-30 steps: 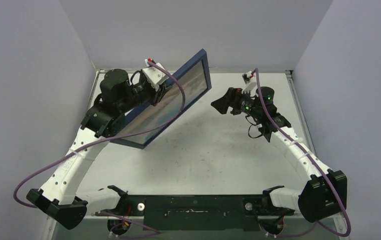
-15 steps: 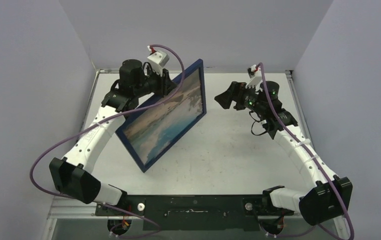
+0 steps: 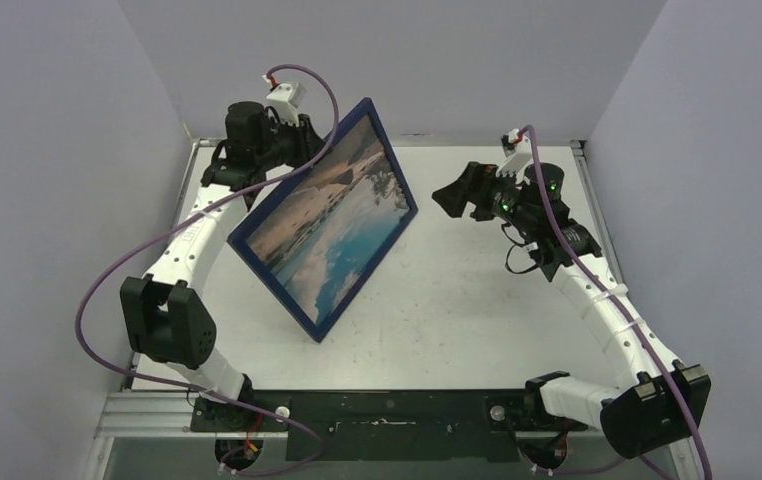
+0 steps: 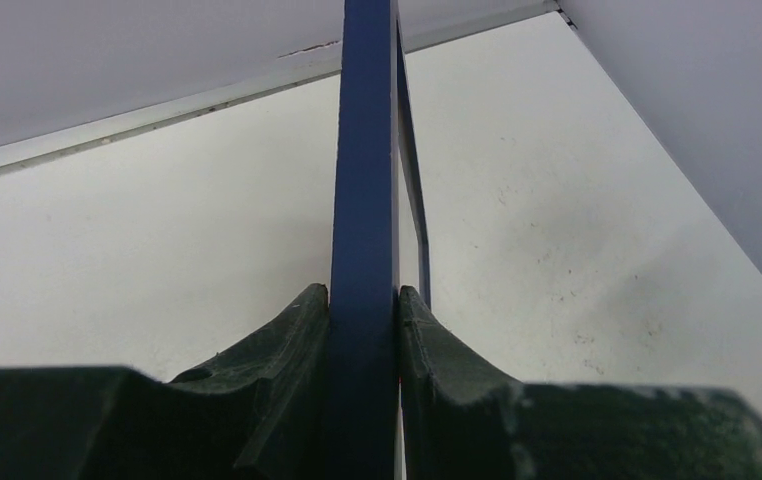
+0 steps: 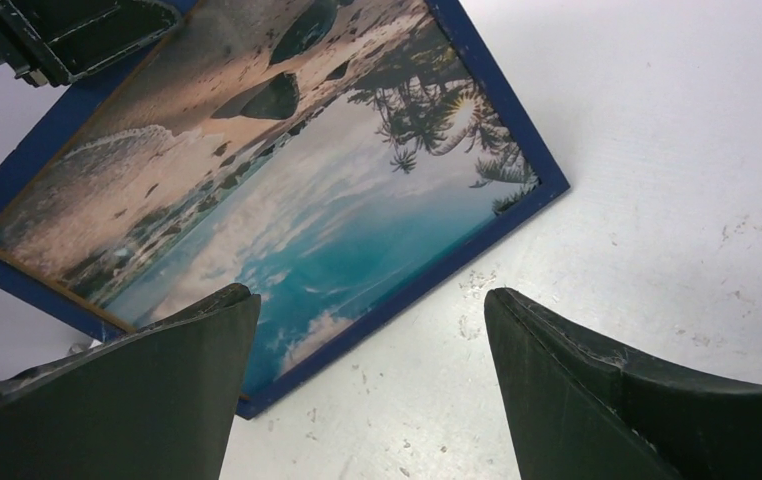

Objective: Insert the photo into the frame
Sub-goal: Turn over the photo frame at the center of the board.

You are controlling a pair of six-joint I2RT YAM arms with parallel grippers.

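Observation:
The frame (image 3: 272, 292) is navy blue and stands tilted on edge over the left middle of the table, its front facing up and to the right. The photo (image 3: 332, 220), sandy coast and blue sky, shows inside it. My left gripper (image 3: 302, 140) is shut on the frame's far upper edge; in the left wrist view both fingers press the navy edge (image 4: 365, 150) at the left gripper (image 4: 364, 300). My right gripper (image 3: 449, 192) hangs open to the right of the frame, apart from it. Its wrist view shows the photo (image 5: 287, 190) and frame border (image 5: 517, 140) beyond the empty right gripper (image 5: 372, 310).
The white table (image 3: 477, 300) is walled by grey panels on the left, back and right. A metal rail (image 3: 457, 142) runs along the back edge. Purple cables (image 3: 92, 290) loop off both arms. The arms' black base bar (image 3: 387, 410) lies at the near edge.
My left arm has swung back and turned the frame, so its front with the photo now faces the camera more fully. The right gripper has barely shifted and stays open.

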